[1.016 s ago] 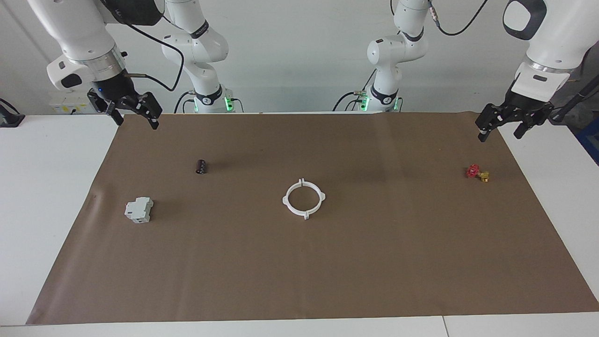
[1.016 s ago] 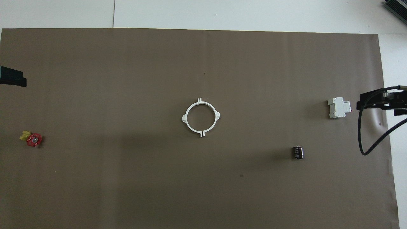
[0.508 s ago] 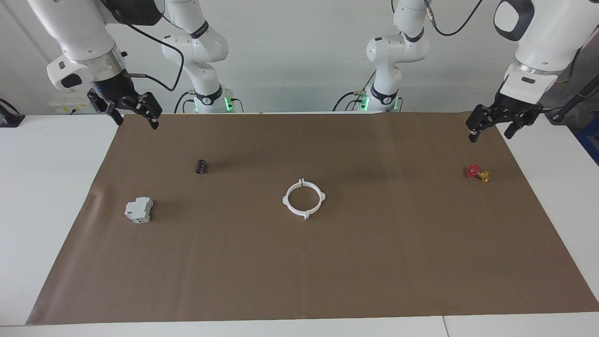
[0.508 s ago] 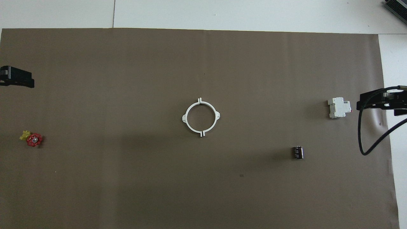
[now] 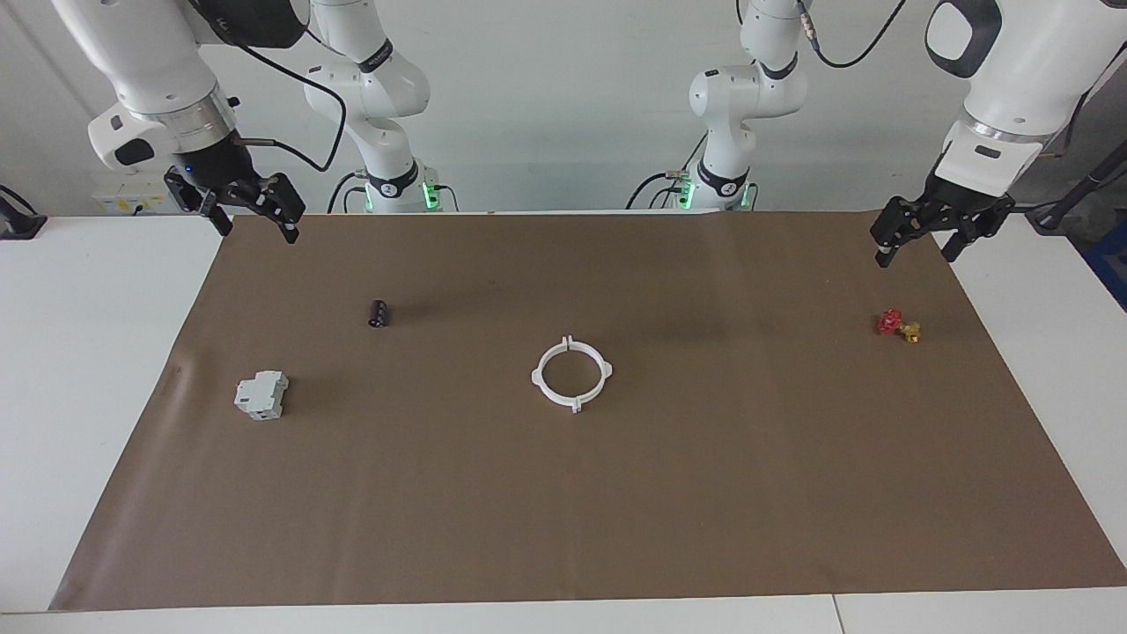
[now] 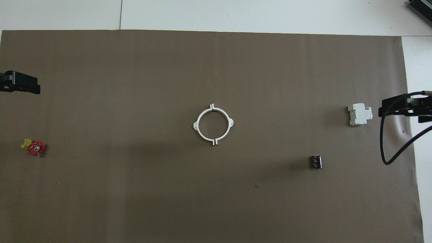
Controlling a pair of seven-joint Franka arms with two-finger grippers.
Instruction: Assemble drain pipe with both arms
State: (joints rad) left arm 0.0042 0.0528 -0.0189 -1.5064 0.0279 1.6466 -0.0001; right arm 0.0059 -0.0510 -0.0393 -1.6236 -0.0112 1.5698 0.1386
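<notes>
White bench under a brown paper sheet (image 5: 616, 511). Item: drain pipe, two thin white plastic half-rings (image 5: 572, 374) lying joined as one ring at mid-sheet, likely centred so either arm can reach. Small black cylinder (image 5: 379, 313) and grey boxy block (image 5: 261, 394) toward the right arm's end; red-and-gold valve (image 5: 898, 326) toward the left arm's end. Right hand (image 5: 255, 218) and left hand (image 5: 914, 242), both spread wide and empty, raised over the sheet's corners nearest the robots, apparently clear of the work
</notes>
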